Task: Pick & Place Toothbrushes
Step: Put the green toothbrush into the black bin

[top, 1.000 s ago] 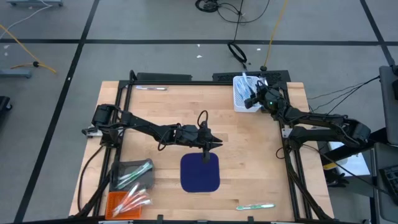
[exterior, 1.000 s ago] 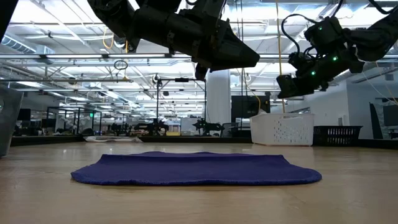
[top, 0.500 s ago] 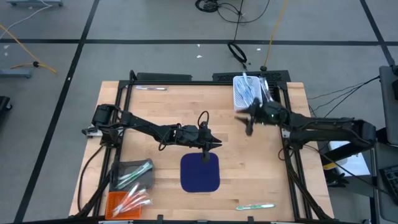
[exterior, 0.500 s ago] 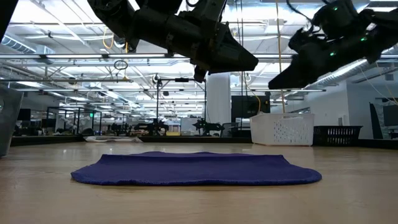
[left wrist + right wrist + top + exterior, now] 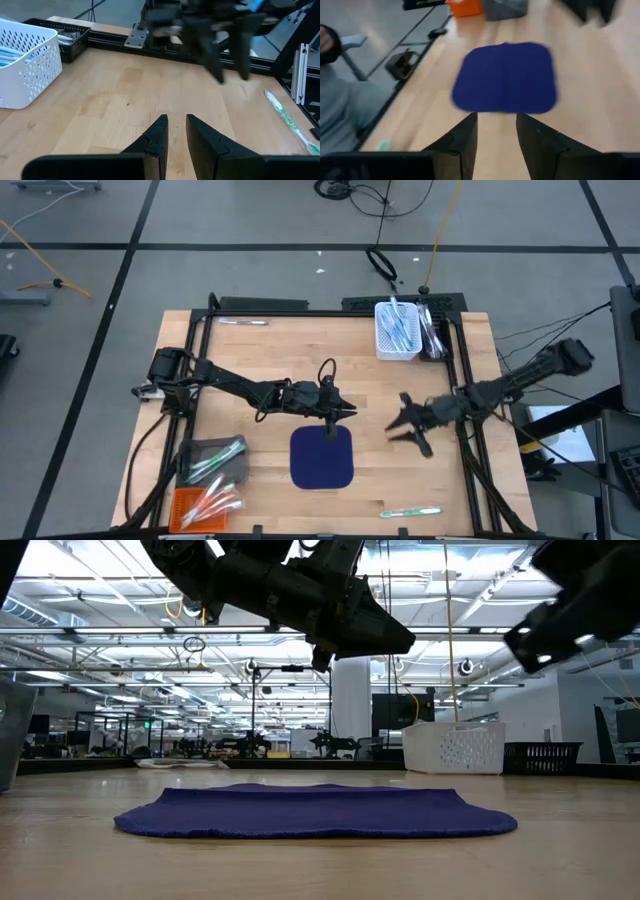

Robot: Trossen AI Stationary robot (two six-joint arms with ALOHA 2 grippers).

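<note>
The navy mat [image 5: 322, 457] lies flat on the table, and nothing rests on it. Blue-and-white toothbrushes fill the white basket [image 5: 397, 330] at the far right. Green ones lie in the grey bin [image 5: 212, 460], and orange-pink ones in the orange bin [image 5: 200, 505]. One green toothbrush [image 5: 410, 511] lies loose near the near edge; it also shows in the left wrist view [image 5: 290, 120]. My left gripper [image 5: 350, 414] hovers above the mat's far edge, narrowly open and empty [image 5: 176, 131]. My right gripper [image 5: 400, 428] hangs to the right of the mat, open and empty [image 5: 495, 127].
Another toothbrush [image 5: 243, 322] lies by the far left edge. A black tray [image 5: 433, 330] stands beside the white basket. A person's sleeve [image 5: 335, 100] shows beyond the table's near side. Bare wood lies between the mat and the basket.
My right arm has swung away from the white basket toward the near edge and the table's middle, turning as it went; it now hangs right of the mat. The left arm has kept still over the mat.
</note>
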